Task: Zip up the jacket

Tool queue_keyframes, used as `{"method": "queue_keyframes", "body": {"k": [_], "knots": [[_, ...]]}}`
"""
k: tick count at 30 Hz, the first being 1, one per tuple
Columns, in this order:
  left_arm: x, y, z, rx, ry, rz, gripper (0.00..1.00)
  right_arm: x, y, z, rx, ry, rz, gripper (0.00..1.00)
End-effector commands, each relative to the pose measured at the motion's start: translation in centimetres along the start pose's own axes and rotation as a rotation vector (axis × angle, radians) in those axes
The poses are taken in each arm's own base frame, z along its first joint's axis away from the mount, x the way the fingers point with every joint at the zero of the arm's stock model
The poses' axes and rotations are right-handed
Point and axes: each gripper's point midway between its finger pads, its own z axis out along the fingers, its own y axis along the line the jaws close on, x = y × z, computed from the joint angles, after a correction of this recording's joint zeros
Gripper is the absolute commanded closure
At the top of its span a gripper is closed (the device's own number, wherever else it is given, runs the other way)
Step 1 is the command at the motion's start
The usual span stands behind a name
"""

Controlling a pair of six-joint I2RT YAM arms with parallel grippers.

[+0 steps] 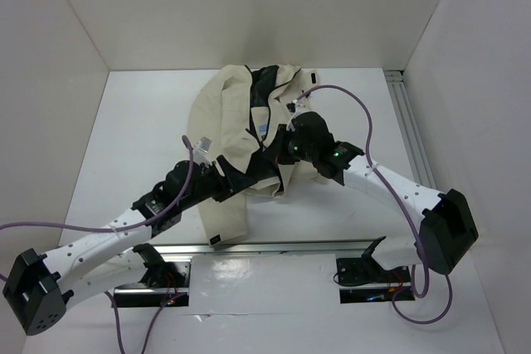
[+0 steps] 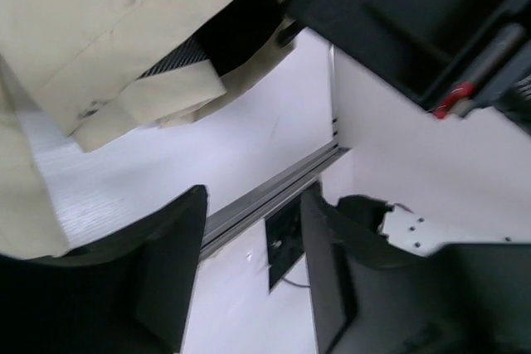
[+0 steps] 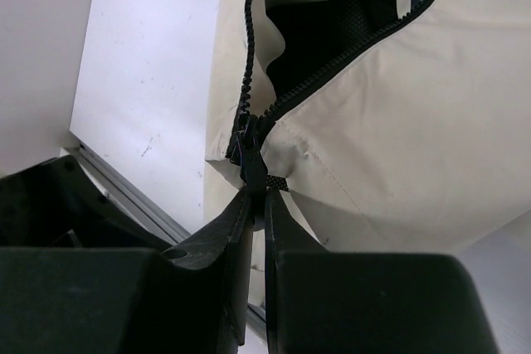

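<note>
The cream jacket [image 1: 228, 113] lies crumpled at the middle back of the table, with its black lining and a white-blue label [image 1: 264, 128] showing. In the right wrist view the jacket [image 3: 415, 105] has its dark zipper teeth [image 3: 332, 64] parted above the slider. My right gripper [image 3: 258, 205] is shut on the black zipper pull [image 3: 253, 167] at the jacket's lower edge; it shows in the top view [image 1: 276, 163]. My left gripper [image 2: 253, 271] is open and empty, just below a cream hem [image 2: 141, 105]. In the top view it [image 1: 235, 181] sits at the jacket's lower left.
An aluminium rail [image 1: 274, 248] runs along the near edge, with the black arm mounts [image 1: 365, 271] beside it. Another rail [image 1: 411, 130] runs down the right side. White walls enclose the table on three sides. The right arm [image 2: 415, 31] crosses the left wrist view.
</note>
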Motion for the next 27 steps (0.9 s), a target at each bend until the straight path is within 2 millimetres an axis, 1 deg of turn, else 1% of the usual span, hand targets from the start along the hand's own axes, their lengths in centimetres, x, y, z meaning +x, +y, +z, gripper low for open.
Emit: {"method": "queue_keyframes", "body": {"k": [1, 2, 3, 4, 5, 6, 7, 8, 9, 11, 12, 14, 15, 16, 17, 18, 19, 20, 21, 22, 24, 25, 27], "knots": [[-2.4, -3.7, -0.4, 0.107, -0.110, -0.115, 0.36, -1.2, 0.7, -0.8, -0.016, -0.059, -0.011, 1.00], [-2.8, -4.0, -0.2, 0.097, -0.118, -0.157, 0.34, -1.2, 0.7, -0.8, -0.016, -0.059, -0.011, 1.00], [-2.8, -3.6, 0.1, 0.078, -0.123, -0.175, 0.31, -1.1, 0.4, -0.8, -0.003, -0.058, -0.009, 1.00], [-3.4, -4.3, 0.0, 0.097, -0.141, -0.174, 0.26, -1.1, 0.4, -0.8, -0.003, -0.058, -0.009, 1.00], [-3.4, -4.6, 0.3, 0.091, -0.142, -0.186, 0.23, -1.1, 0.4, -0.8, -0.003, -0.058, -0.009, 1.00], [-3.6, -4.7, 0.4, 0.078, -0.144, -0.222, 0.22, -1.1, 0.4, -0.8, -0.003, -0.058, -0.009, 1.00], [-3.5, -3.9, 1.0, 0.034, -0.141, -0.238, 0.22, -1.1, 0.4, -0.8, -0.003, -0.058, -0.009, 1.00], [-3.6, -4.0, 1.3, 0.020, -0.136, -0.249, 0.22, -1.1, 0.4, -0.8, -0.003, -0.058, -0.009, 1.00], [-4.1, -5.1, 1.4, 0.032, -0.140, -0.258, 0.20, -0.9, 0.3, -0.8, 0.002, -0.051, -0.008, 1.00], [-4.2, -4.8, 2.3, -0.010, -0.135, -0.260, 0.20, -0.9, 0.3, -0.8, 0.002, -0.051, -0.008, 1.00], [-4.8, -5.4, 2.5, -0.008, -0.150, -0.270, 0.23, -0.6, 0.0, -0.7, 0.008, -0.044, -0.007, 1.00], [-5.5, -5.1, 3.0, -0.037, -0.181, -0.280, 0.28, -0.7, -0.1, -0.7, 0.015, -0.049, -0.007, 1.00], [-5.9, -5.5, 2.9, -0.036, -0.193, -0.294, 0.30, -0.7, -0.1, -0.7, 0.015, -0.049, -0.007, 1.00], [-6.0, -5.3, 3.3, -0.046, -0.199, -0.294, 0.31, -0.7, -0.1, -0.7, 0.015, -0.049, -0.007, 1.00], [-6.3, -5.3, 3.2, -0.056, -0.212, -0.294, 0.32, -0.7, -0.1, -0.7, 0.015, -0.049, -0.007, 1.00], [-6.7, -5.7, 3.4, -0.056, -0.222, -0.294, 0.34, -0.8, 0.0, -0.8, 0.015, -0.049, -0.007, 1.00], [-6.6, -5.0, 3.7, -0.092, -0.220, -0.284, 0.34, -0.8, 0.0, -0.8, 0.015, -0.049, -0.007, 1.00], [-6.7, -4.9, 3.7, -0.096, -0.230, -0.283, 0.36, -0.8, 0.0, -0.8, 0.015, -0.049, -0.007, 1.00], [-7.2, -5.0, 3.9, -0.101, -0.249, -0.283, 0.36, -0.8, 0.0, -0.8, 0.015, -0.049, -0.007, 1.00], [-7.2, -4.9, 3.9, -0.104, -0.248, -0.259, 0.36, -1.2, 0.2, -0.9, 0.010, -0.056, -0.017, 1.00], [-7.2, -4.9, 4.5, -0.105, -0.248, -0.258, 0.38, -1.2, 0.2, -0.9, 0.010, -0.056, -0.017, 1.00], [-7.5, -5.3, 4.6, -0.101, -0.249, -0.247, 0.39, -1.0, 0.1, -0.9, 0.015, -0.049, -0.016, 1.00], [-7.3, -4.9, 5.2, -0.134, -0.237, -0.245, 0.39, -1.0, 0.1, -0.9, 0.015, -0.049, -0.016, 1.00]]}}
